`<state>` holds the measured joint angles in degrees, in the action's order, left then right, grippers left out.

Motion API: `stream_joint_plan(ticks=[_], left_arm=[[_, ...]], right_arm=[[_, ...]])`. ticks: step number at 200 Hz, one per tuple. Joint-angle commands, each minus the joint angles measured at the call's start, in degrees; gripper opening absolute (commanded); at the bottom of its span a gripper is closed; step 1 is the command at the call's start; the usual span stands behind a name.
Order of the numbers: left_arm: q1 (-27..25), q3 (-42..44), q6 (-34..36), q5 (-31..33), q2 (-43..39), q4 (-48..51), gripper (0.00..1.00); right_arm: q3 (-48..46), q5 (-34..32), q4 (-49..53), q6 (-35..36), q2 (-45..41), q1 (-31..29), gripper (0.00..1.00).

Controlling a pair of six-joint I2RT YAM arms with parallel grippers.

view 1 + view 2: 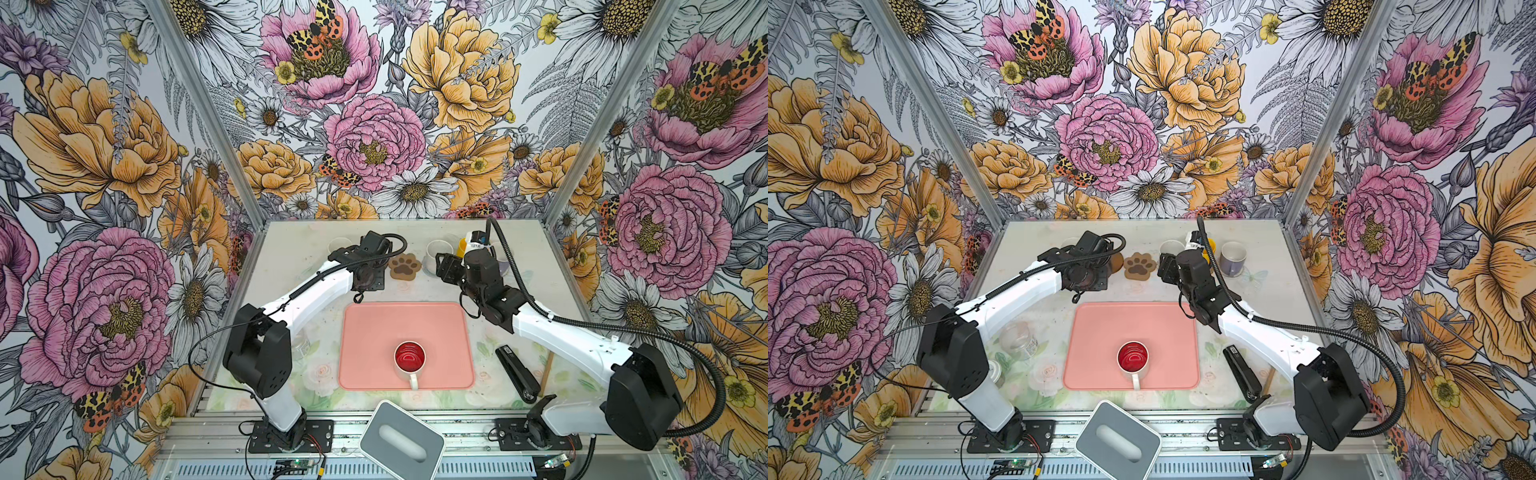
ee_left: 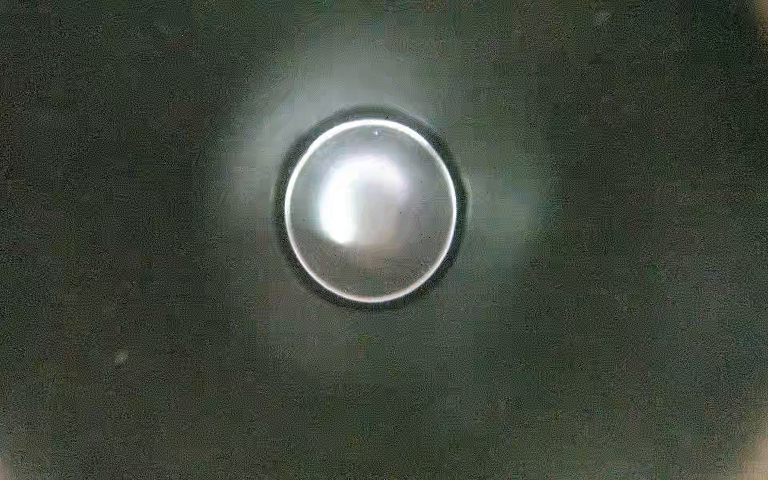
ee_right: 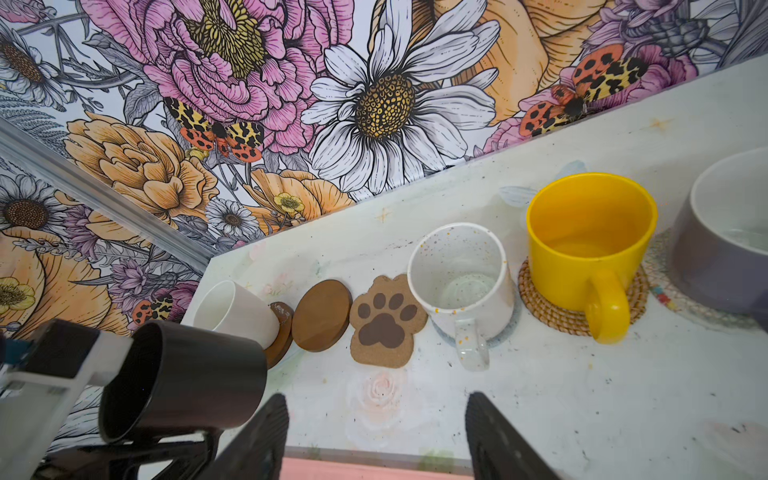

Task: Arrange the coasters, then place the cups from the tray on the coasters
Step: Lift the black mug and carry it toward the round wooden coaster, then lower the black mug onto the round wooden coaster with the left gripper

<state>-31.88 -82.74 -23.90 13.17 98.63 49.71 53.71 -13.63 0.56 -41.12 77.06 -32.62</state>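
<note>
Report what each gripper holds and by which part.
Left gripper holds the black mug, seemingly at its handle; the exact spot is hidden. Right gripper holds nothing.

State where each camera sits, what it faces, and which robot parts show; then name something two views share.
Both top views: high at the front, looking down at the tray; left arm and right arm show.
Left wrist: on the left arm, looking into the black mug; no robot parts.
Right wrist: on the right arm, facing the back wall; right gripper shows.
Shared: black mug, in both wrist views.
</note>
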Motion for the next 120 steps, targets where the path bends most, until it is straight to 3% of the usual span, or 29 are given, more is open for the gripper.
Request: stream_joint_plan(ticks=[1, 120], left_arm=[[1.63, -5.31, 2.65, -2.6, 2.58, -4.25, 0.0], [7.58, -16.6, 2.54, -7.21, 18.4, -4.25, 0.0]], right_arm=[[-1.06, -0.65, -0.19, 0.08, -2.63, 0.58, 0.7], [-3.35, -1.49, 0.34, 0.46, -6.76, 1.35, 0.71]])
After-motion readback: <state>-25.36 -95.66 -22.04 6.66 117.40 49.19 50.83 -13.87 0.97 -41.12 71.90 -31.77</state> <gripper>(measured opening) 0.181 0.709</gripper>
